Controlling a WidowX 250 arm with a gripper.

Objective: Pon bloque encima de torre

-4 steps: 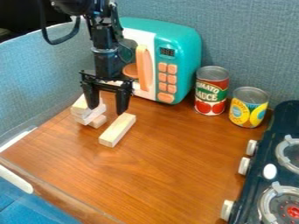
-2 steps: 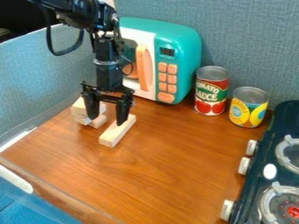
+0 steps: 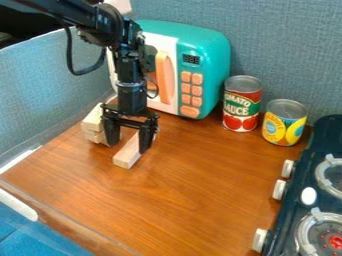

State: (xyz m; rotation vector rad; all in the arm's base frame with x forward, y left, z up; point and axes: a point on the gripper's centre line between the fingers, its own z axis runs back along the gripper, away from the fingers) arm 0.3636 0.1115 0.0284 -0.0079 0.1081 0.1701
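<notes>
The black gripper (image 3: 128, 147) hangs low at the left-centre of the table with its two fingers spread apart, one on each side of a long pale wooden block (image 3: 128, 156). The block lies flat on the table, its near end sticking out between the fingertips and its far part partly hidden behind the gripper. Just left of the gripper stands a small tower (image 3: 93, 125) of stacked pale wooden blocks, its right side partly covered by the left finger. Whether either finger touches the block I cannot tell.
Behind the gripper stands a teal toy microwave (image 3: 212, 65). A tomato sauce can (image 3: 241, 104) and a yellow can (image 3: 284, 122) are to its right. A dark toy stove (image 3: 320, 190) lines the right edge. A grey partition (image 3: 50, 90) borders the left.
The gripper has moved down and to the right, from above and between the tower and the block to around the loose block. Its fingers remain apart. Tower and block have stayed in place.
</notes>
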